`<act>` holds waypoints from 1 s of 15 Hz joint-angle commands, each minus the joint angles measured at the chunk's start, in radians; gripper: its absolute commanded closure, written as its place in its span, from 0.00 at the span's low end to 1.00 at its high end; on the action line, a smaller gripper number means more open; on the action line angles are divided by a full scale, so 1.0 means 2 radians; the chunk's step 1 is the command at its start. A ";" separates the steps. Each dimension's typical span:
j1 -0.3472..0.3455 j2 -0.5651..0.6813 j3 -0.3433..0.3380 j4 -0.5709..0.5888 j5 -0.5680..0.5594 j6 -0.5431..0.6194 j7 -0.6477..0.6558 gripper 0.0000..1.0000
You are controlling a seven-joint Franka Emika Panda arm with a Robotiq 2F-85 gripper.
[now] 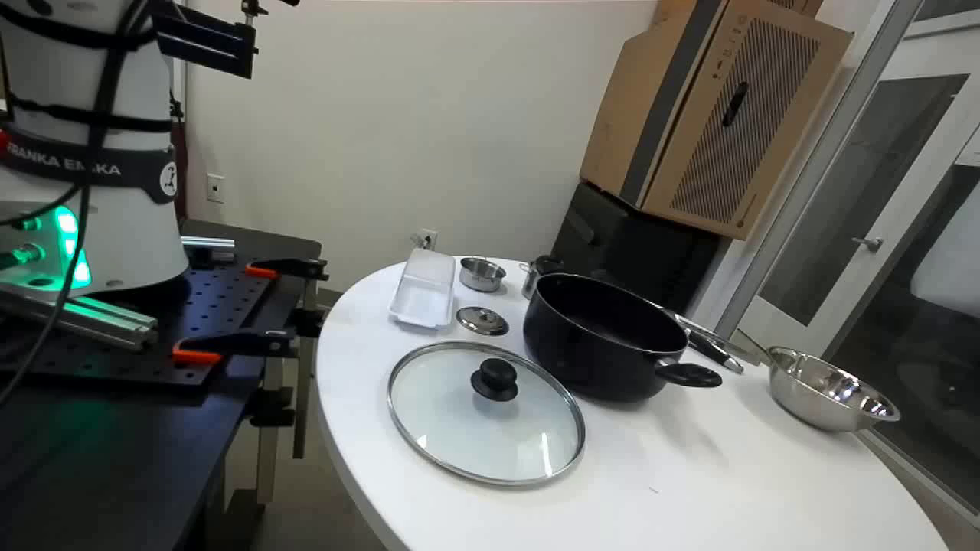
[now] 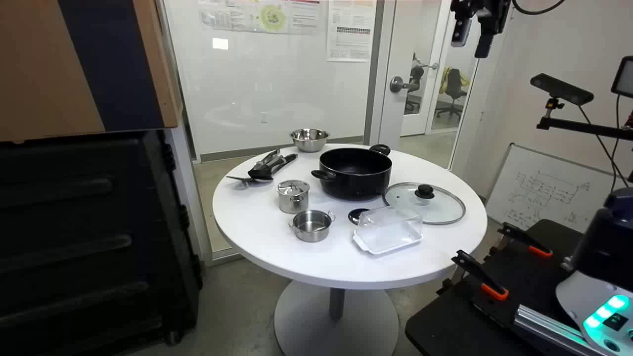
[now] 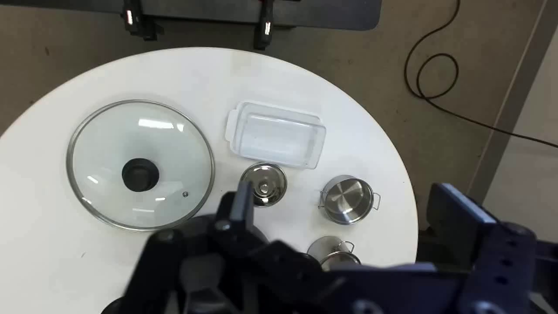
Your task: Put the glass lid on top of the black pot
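The glass lid [image 1: 490, 421] lies flat on the white round table, knob up, in both exterior views [image 2: 440, 206]; it shows whole in the wrist view [image 3: 140, 174]. The black pot [image 1: 597, 344] stands upright and uncovered right beside the lid, also in an exterior view [image 2: 353, 179]. In the wrist view most of the pot [image 3: 196, 224] is hidden behind my gripper. My gripper [image 2: 472, 40] is open and empty, high above the table. In the wrist view the fingers [image 3: 348, 203] are wide apart, with the lid off to their left.
A clear plastic container [image 3: 279, 135], a small steel lid [image 3: 264, 183], a small steel pot [image 3: 346, 200] and a lidded steel pot [image 2: 293, 197] stand near the black pot. Utensils [image 2: 269, 165] and a steel bowl [image 1: 827, 390] lie beyond it. Cardboard boxes [image 1: 712, 115] are stacked beside the table.
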State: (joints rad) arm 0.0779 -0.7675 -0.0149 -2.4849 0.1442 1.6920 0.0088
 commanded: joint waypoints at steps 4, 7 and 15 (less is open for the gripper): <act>-0.008 0.000 0.006 0.002 0.004 -0.002 -0.004 0.00; -0.008 0.000 0.006 0.002 0.004 -0.002 -0.004 0.00; -0.104 0.029 -0.037 -0.020 -0.039 0.127 0.030 0.00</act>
State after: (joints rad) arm -0.0470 -0.7474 -0.0488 -2.4988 0.1155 1.8374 0.0467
